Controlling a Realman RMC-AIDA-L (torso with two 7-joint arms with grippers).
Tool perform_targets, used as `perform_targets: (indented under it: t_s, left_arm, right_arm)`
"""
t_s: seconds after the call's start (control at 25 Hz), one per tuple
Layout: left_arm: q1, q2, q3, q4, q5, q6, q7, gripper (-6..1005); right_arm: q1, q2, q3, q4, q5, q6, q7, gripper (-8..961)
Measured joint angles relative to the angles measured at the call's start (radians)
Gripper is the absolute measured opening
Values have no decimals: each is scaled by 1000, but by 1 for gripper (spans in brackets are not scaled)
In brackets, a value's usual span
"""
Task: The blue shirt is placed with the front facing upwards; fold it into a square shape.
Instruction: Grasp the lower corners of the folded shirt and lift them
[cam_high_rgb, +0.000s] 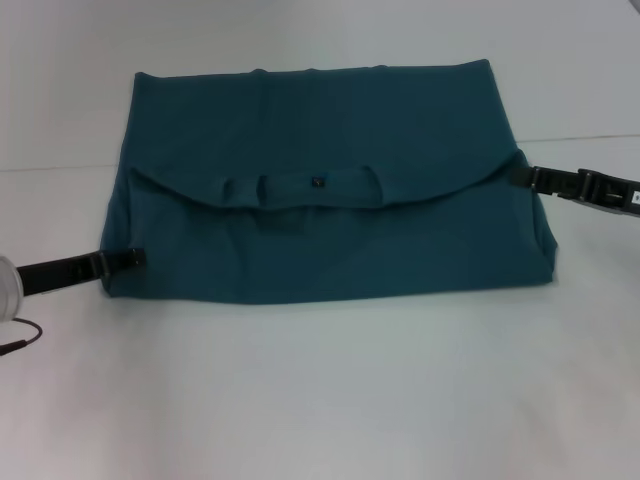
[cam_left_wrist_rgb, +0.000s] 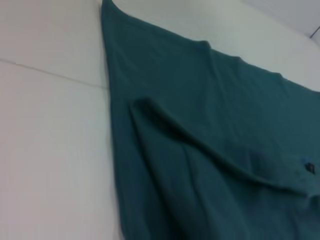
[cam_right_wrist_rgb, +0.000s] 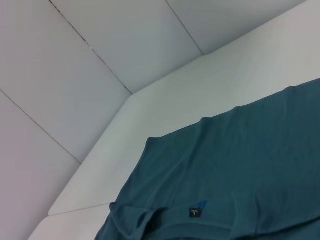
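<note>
the shirt (cam_high_rgb: 330, 180) is a dark teal-blue cloth lying flat on the white desk (cam_high_rgb: 320, 390), folded over itself into a wide, roughly rectangular shape that is broader at its near edge than at its far edge. a curved folded edge runs across its middle, and on that edge sits the ribbed collar with a small black label (cam_high_rgb: 316, 182). no lettering shows on the upper side. the cloth is mostly smooth, with soft creases near the collar.

the left gripper (cam_high_rgb: 128, 259) is at the shirt's near left corner, its dark tips touching the cloth edge; whether it is clamped on the cloth or not, i cannot tell. the right gripper (cam_high_rgb: 527, 177) is at the shirt's right edge, level with the curved fold, but hovering well above the cloth, and i cannot tell its state either.

the desk is plain white, with a thin seam line running out from behind the shirt on both sides. beyond the shirt's far edge, the right wrist view shows pale wall panels (cam_right_wrist_rgb: 100, 60) divided by thin dark joints.
</note>
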Motion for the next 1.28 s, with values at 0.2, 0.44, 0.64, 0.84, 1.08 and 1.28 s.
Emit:
perform_targets:
  t_s: [0.2,0.44,0.64,0.84,1.08,1.28]
  left_arm:
    - [-2,-5,7,-2,2,-5,0,516]
    - [3,-14,41,-2,3,-4,-7,479]
    - [-1,-18,43,6,1,2,-27,449]
    - [-6,-15,50,18,5,18,-58,418]
    - [-6,-15,53,23,5,18,-59,296]
    - [-7,-13,52,26,5,18,-60,181]
  right_arm:
    - [-2,-1,0,1,0,3,0,628]
    - [-3,-2,0,2,0,3,-1,621]
    - [-7,-3,0,2,1,3,-1,616]
    - [-10,-2,12,2,2,-4,-1,610]
    - [-11,-3,22,2,1,-7,-1,604]
    - [-8,-6,18,2,-6,-12,3,598]
